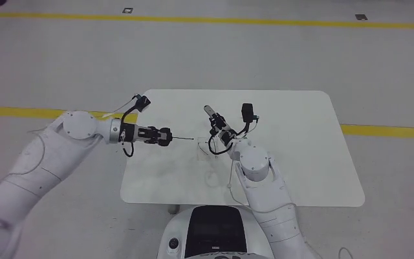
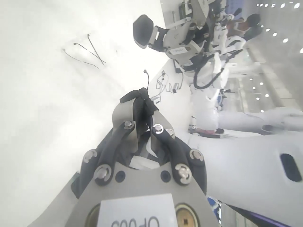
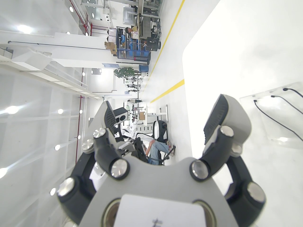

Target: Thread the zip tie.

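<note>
My left gripper (image 1: 167,135) (image 2: 142,96) hovers over the left part of the white table (image 1: 291,155) and is shut on a thin black zip tie (image 1: 184,138) (image 2: 147,81). The tie sticks out past the fingertips toward the table's middle, its small head at the free end. My right gripper (image 1: 212,114) (image 3: 163,116) is raised near the table's centre, a short way beyond the tie's tip. Its jaws are spread wide with nothing between them. One of its black pads (image 2: 142,31) appears in the left wrist view.
Three spare black zip ties (image 2: 82,54) (image 3: 279,109) lie on a clear flat tray (image 3: 272,128) (image 1: 204,151) on the table between the two arms. The table's right half is bare. Yellow floor lines (image 1: 207,21) run beyond the far edge.
</note>
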